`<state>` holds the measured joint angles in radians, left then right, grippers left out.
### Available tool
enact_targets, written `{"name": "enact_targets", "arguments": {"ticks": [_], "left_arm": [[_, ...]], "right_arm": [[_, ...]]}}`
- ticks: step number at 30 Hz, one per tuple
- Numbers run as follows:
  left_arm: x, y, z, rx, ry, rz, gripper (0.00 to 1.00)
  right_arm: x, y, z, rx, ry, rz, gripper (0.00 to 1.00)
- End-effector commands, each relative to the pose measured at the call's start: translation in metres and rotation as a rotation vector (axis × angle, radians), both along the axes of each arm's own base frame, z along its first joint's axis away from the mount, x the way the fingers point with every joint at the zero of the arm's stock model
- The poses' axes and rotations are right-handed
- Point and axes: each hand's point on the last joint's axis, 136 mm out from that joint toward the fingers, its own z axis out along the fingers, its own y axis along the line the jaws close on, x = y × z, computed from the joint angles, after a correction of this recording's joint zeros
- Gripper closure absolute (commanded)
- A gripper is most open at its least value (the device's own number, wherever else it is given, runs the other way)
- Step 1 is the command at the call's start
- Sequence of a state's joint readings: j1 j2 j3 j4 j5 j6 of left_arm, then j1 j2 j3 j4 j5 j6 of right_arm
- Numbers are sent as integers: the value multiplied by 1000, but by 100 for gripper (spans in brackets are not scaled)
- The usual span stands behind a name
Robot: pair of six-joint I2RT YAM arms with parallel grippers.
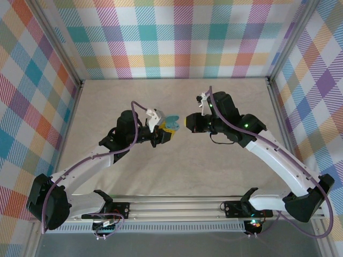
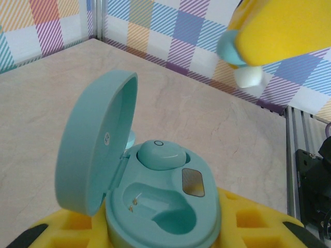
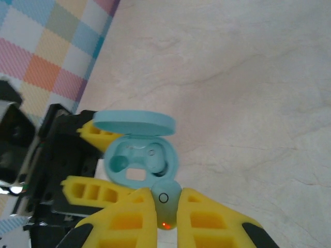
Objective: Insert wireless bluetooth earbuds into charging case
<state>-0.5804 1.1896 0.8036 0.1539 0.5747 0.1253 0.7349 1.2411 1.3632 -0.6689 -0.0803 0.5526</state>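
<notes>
**A:** Left side status?

**B:** The left gripper (image 1: 164, 134) has its yellow fingers pinched on the base of the teal oval plastic charging case (image 2: 170, 219). It sits mid-workspace over the beige marbled tabletop (image 1: 177, 176). It's clear of the surface.

**A:** Lid?

**B:** The rounded teal lid (image 2: 95, 144) is swung open on its hinge. It stands up on the left in the left wrist view.

**A:** What's inside?

**B:** One small pale teal rounded plastic bud, the seated earbud (image 2: 161, 155), is in the far well by the hinge. The near one, the empty well (image 2: 158, 209), is bare, with gold contact pins (image 2: 133, 200) showing. There's a small grey rectangular patch (image 2: 193, 182) on the deck, just right of the seated bud.

**A:** Right side?

**B:** The right gripper (image 3: 166, 204) has its yellow fingers pressed together on a second pale teal bud, the held earbud (image 3: 165, 195). A ring mark on it faces the wrist camera, and there's an orange glow at its lower end.

**A:** Where is that bud relative to the case?

**B:** In the right wrist view it lines up at the case rim, on the side opposite the lid. In the left wrist view it hangs above and to the right of the case, apart from it, with its white tip pointing down. In the top view the two grippers face each other tip to tip near the table centre, close together with a small gap.
</notes>
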Motion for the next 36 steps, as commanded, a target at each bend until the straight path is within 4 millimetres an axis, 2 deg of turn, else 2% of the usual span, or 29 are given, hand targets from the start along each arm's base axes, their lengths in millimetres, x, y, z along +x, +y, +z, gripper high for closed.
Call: {"name": "enact_targets", "arguments": {"ticks": [1,17,29,36], "left_arm": [[-1,-5,15,-16,-43,-24,97],[-6,-5,23,-41,-58,-35,97],[-7,-4,31,-60,-62,-32,97],[-8,-3,32,-63,-59,-30,97]], "right_arm": [[0,19,19,28,-53,67,88],[-9,56,8,-40,-69,171,88],[-2,55,-8,-90,-84,151,86],[1,62,-11,-81,-83,153,86]]}}
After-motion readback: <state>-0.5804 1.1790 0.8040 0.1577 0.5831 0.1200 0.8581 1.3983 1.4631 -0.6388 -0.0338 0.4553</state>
